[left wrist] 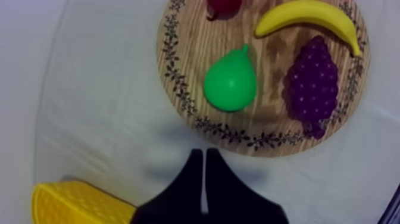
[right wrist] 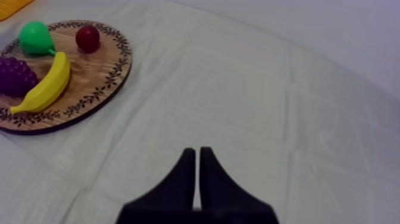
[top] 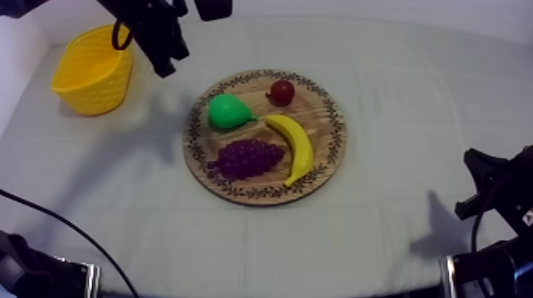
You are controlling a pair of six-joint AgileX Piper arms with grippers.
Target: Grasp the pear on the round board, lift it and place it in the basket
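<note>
A green pear (top: 227,111) lies on the round wooden board (top: 324,152), at its left side, beside a banana (top: 294,143), purple grapes (top: 247,158) and a small red fruit (top: 281,92). The yellow basket (top: 91,70) stands at the far left of the table. My left gripper (top: 162,63) hangs between the basket and the board, fingers shut together with nothing in them; in the left wrist view its tips (left wrist: 202,156) are just off the board's rim, short of the pear (left wrist: 231,80). My right gripper (right wrist: 196,154) is shut over bare cloth, far from the board (right wrist: 113,71).
The basket's edge (left wrist: 77,202) shows beside my left fingers. My right arm (top: 496,190) rests low at the table's right edge. A black cable (top: 71,230) crosses the near left corner. Open cloth lies around the board.
</note>
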